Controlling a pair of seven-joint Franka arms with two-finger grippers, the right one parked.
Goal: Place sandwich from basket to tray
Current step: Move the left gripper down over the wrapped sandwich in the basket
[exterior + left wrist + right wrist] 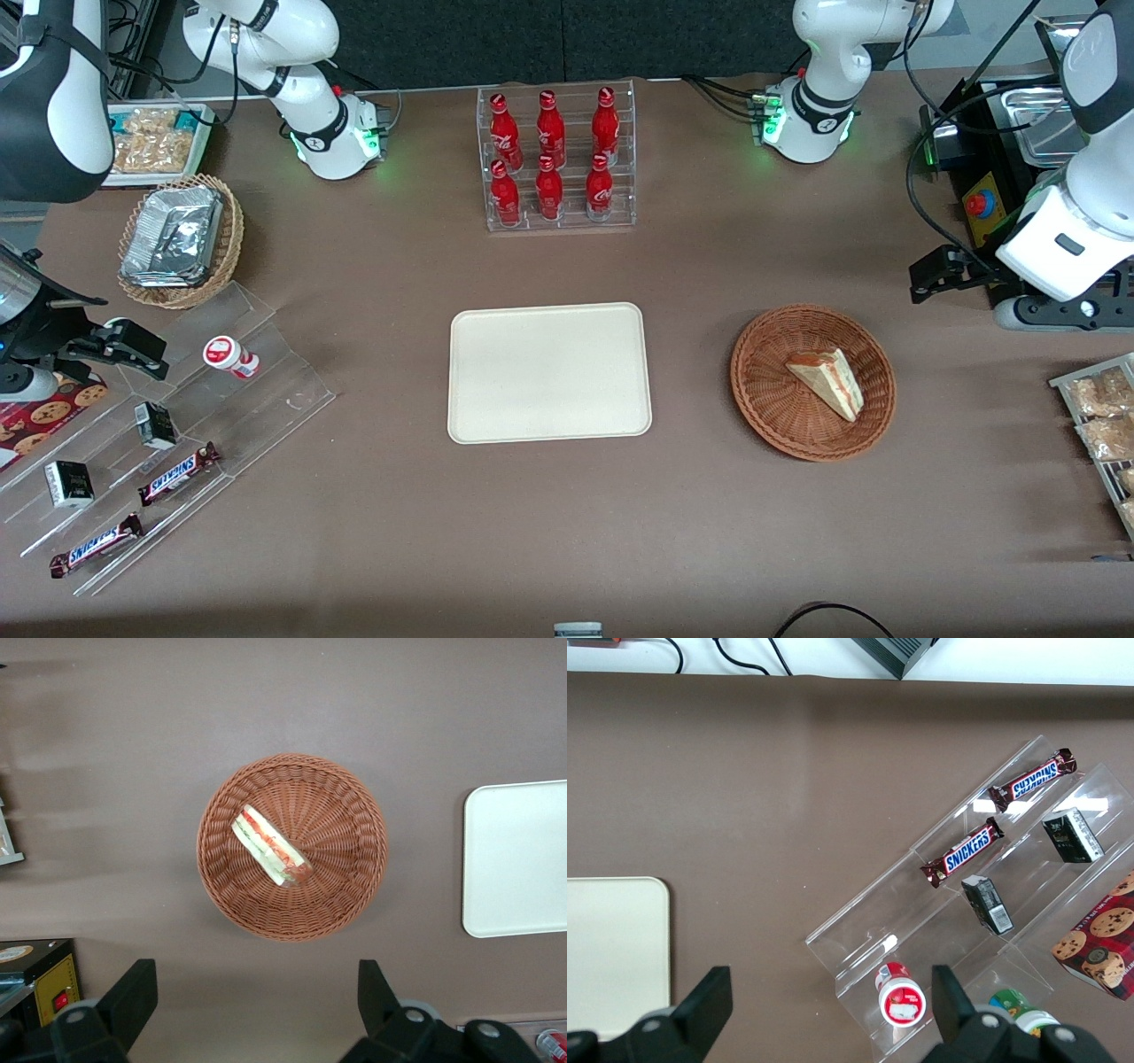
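The sandwich (828, 379) (270, 847), a wrapped wedge with orange-red and green filling, lies in the round reddish-brown basket (780, 412) (341, 811). The cream tray (549, 372) (518, 859) lies flat beside the basket, toward the parked arm's end, with nothing on it. My gripper (928, 276) (257, 1001) hangs above the table, apart from the basket. It is a little farther from the front camera than the basket and toward the working arm's end. Its fingers (133, 992) stand wide open with only bare table between them.
A clear rack of red bottles (558, 159) stands farther from the front camera than the tray. A stepped acrylic rack (177, 425) with snack bars and a tan basket of foil containers (182, 239) sit toward the parked arm's end. Bagged snacks (1103, 416) and a black box (979, 208) are near my arm.
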